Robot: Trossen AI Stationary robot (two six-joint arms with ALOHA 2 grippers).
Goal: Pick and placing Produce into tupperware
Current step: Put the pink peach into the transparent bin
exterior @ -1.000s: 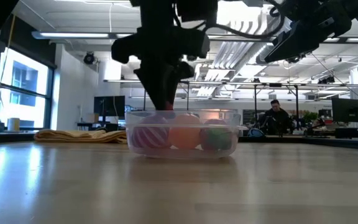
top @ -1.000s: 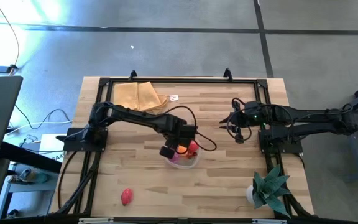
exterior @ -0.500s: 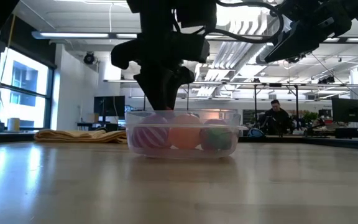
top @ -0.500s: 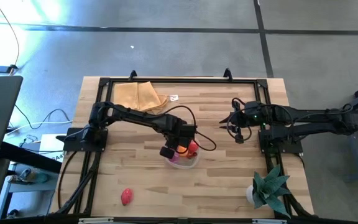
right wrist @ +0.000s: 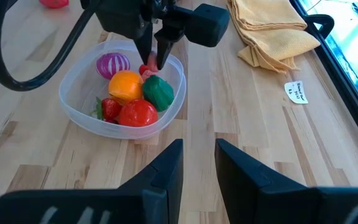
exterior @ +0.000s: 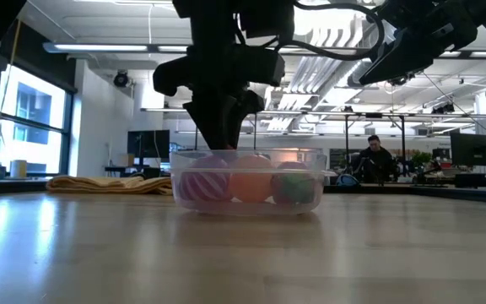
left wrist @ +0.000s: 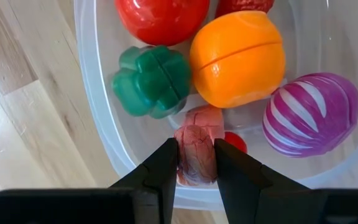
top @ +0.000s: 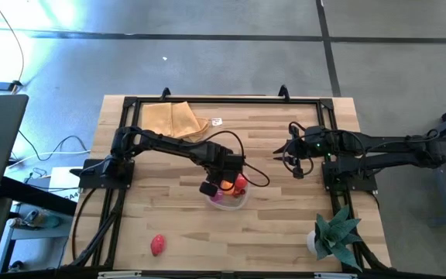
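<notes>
Directly over the tupperware (left wrist: 98, 112), inside its rim, left gripper (left wrist: 194, 163) pinches a pink produce piece (left wrist: 196, 144), long axis along the fingers, probably just clear of the floor beside the green (left wrist: 153, 79) and orange (left wrist: 238, 48) toys; right gripper (right wrist: 197, 163) idles open, well apart.

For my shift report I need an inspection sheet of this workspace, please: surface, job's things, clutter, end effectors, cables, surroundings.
Surface: wooden table, bare boards around the tub.
Job's things: clear tub holds tomato, orange, green pepper, striped purple piece, strawberry; one red piece lies alone on the table.
Clutter: tan cloth, paper tag, potted plant.
End effectors: left end effector shut on pink piece inside the tub; right end effector open, above the table.
Cables: black cable loops over the left arm.
Surroundings: person seated far behind.
</notes>
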